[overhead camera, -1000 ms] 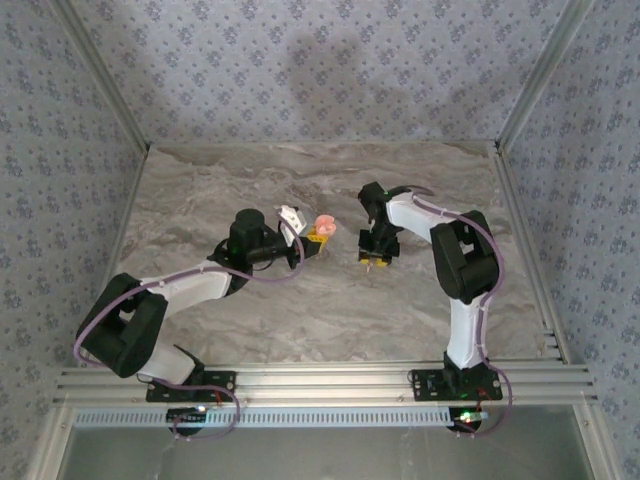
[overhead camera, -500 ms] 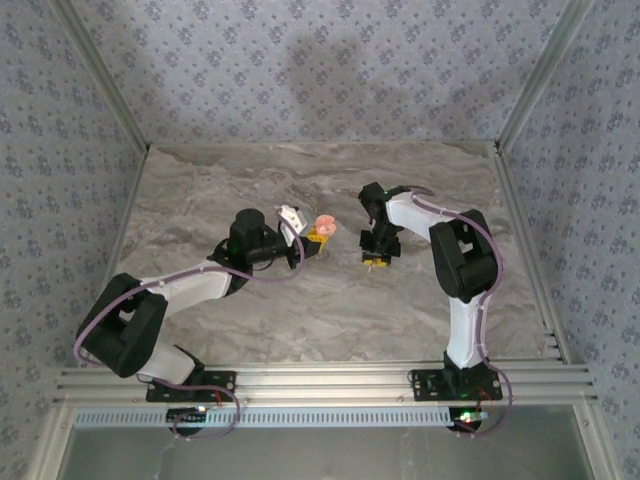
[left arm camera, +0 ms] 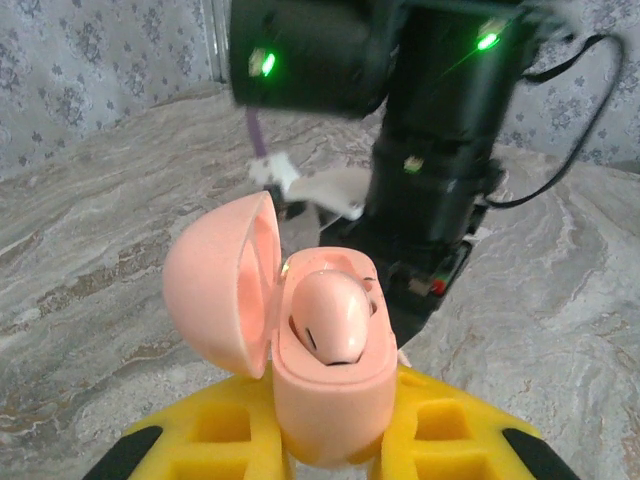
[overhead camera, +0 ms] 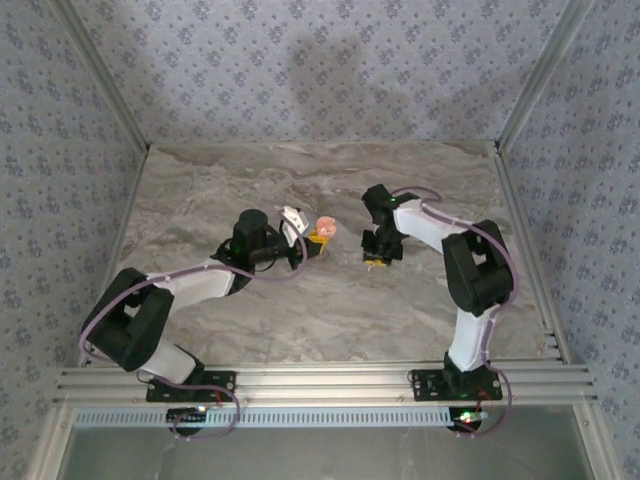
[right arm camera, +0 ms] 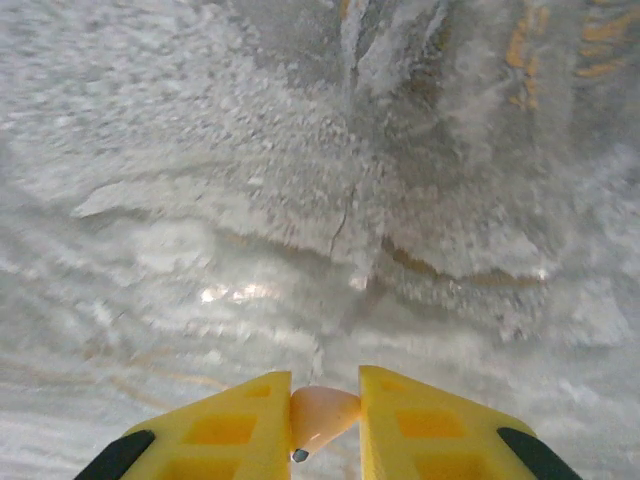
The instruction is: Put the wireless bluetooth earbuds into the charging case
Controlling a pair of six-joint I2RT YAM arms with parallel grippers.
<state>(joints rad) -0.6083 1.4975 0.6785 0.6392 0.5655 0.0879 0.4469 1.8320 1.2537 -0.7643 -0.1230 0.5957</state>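
Two grippers, top view: left gripper [overhead camera: 317, 236] clamps the round pink plastic charging case [overhead camera: 324, 226]; right gripper [overhead camera: 373, 261] just right of that case.
Left wrist: case [left arm camera: 330, 400] lid open, one pink plastic earbud [left arm camera: 330, 318] seated inside.
Right wrist: yellow fingers [right arm camera: 225, 425] pinching another pink earbud [right arm camera: 320, 410].

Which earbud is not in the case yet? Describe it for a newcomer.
On the marble table, follow the right arm to the right pincer. Between its yellow fingers sits a small pink earbud; the other earbud lies inside the open pink case in the left pincer.
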